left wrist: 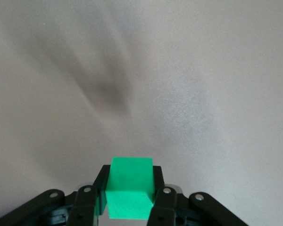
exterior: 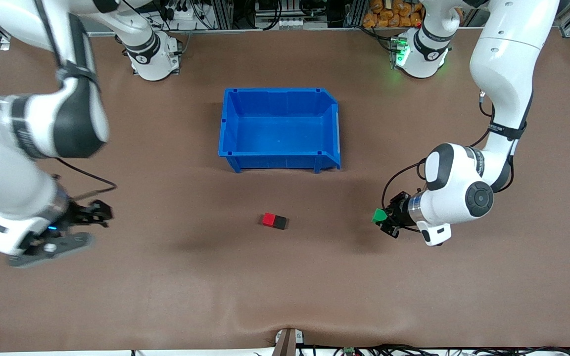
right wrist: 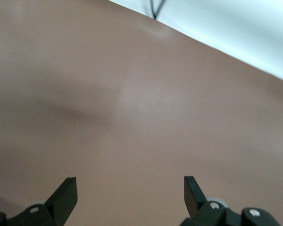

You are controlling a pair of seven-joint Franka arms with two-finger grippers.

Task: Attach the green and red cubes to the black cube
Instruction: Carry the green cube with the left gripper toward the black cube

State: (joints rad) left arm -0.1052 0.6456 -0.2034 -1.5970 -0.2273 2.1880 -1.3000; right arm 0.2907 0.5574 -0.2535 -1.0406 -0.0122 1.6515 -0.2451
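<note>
The red cube and the black cube lie side by side, touching, on the brown table, nearer to the front camera than the blue bin. My left gripper hangs above the table toward the left arm's end, shut on the green cube. In the left wrist view the green cube sits squarely between the two black fingers. My right gripper is moving, open, over the right arm's end of the table; the right wrist view shows its gripper with only bare table between the fingertips.
An open blue bin stands at the table's middle, farther from the front camera than the cubes. The table's front edge carries a small bracket. Both arm bases stand at the table's back edge.
</note>
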